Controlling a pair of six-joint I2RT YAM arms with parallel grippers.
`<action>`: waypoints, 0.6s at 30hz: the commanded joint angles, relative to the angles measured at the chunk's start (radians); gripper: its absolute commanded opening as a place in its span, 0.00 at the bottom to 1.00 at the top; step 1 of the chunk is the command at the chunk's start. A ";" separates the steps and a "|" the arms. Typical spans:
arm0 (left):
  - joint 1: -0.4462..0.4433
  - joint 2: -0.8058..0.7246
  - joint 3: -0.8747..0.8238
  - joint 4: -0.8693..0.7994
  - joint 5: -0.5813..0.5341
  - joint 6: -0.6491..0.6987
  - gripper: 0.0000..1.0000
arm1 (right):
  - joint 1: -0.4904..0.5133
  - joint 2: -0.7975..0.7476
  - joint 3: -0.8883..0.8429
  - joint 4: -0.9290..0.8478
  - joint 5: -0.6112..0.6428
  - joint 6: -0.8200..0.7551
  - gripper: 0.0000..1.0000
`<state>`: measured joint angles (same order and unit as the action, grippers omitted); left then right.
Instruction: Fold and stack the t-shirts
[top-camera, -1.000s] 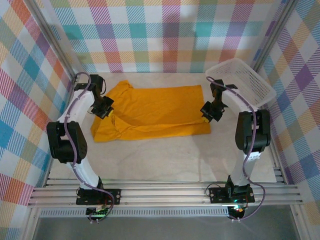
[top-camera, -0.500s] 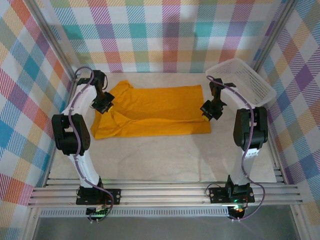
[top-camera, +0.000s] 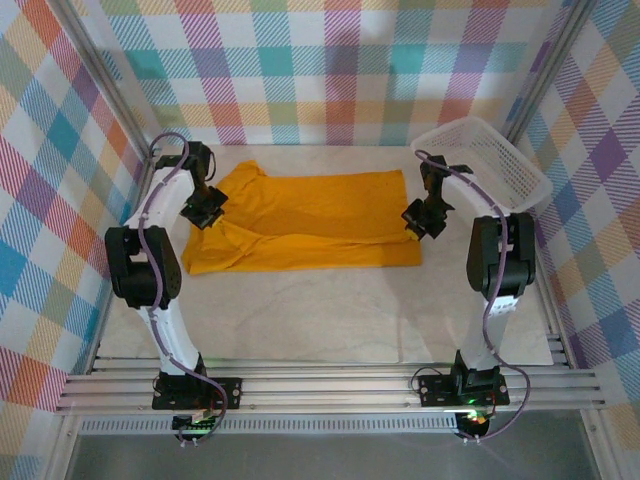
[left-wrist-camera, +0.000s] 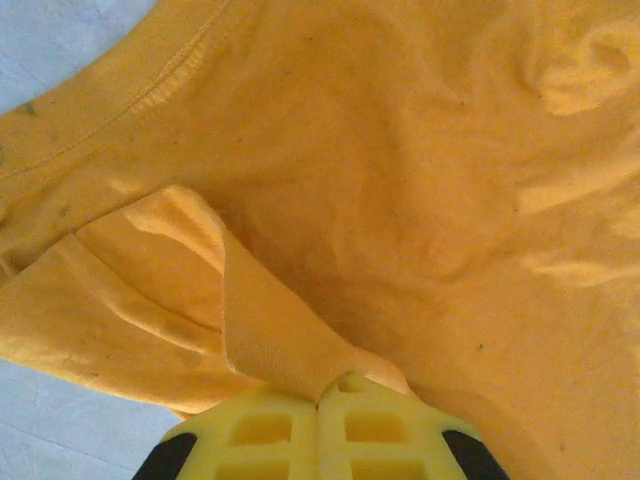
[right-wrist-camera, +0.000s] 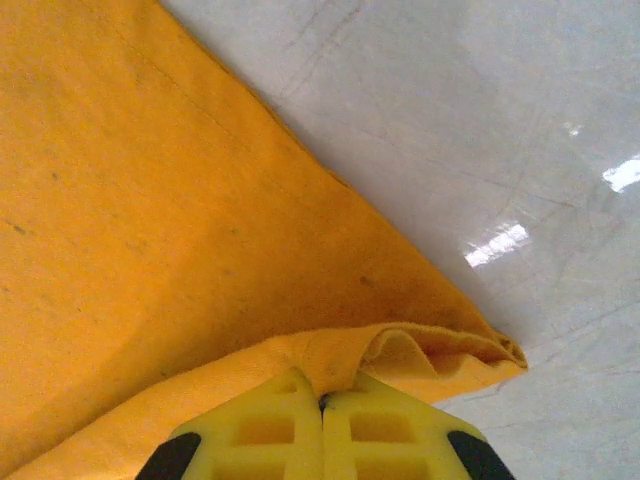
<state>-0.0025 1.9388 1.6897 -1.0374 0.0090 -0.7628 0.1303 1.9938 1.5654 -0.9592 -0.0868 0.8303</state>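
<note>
T-shirt (top-camera: 310, 225) lies spread toward 12 o'clock of table (top-camera: 300, 320). Left gripper (top-camera: 206, 208) is clamped on fold at its 9 o'clock edge, right gripper (top-camera: 421, 219) clamped on 3 o'clock hem corner. Cloth is soft, light, limp: expect sag. Keep your pinches on doubled edges.

Two matching arms, left arm (top-camera: 172, 335) and right arm (top-camera: 489, 338). White tubular links, chunky black joint housings. Thin grey-purple cable (top-camera: 145, 210) run outside each, looped loose near wrist. Flat black base plates (top-camera: 196, 391). Small green light (top-camera: 470, 402) at right base, probably an LED, too small to confirm. Left gripper (left-wrist-camera: 322, 400) and right gripper (right-wrist-camera: 322, 400) identical. Yellow moulded fingers (left-wrist-camera: 262, 430) with rectangular pockets, black at outer corners.
</note>
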 joint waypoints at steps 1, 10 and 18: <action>0.012 0.041 0.036 0.048 0.018 0.046 0.00 | -0.012 0.052 0.053 -0.011 -0.004 -0.006 0.02; 0.048 -0.077 -0.057 -0.041 -0.092 0.094 0.46 | -0.011 -0.022 0.060 -0.017 0.024 -0.140 0.52; 0.247 -0.270 -0.509 0.092 0.074 0.018 0.46 | 0.054 -0.180 -0.241 0.085 -0.056 -0.166 0.49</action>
<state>0.1890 1.6863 1.2621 -0.9894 -0.0082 -0.7078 0.1555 1.8408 1.3918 -0.9073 -0.0944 0.6922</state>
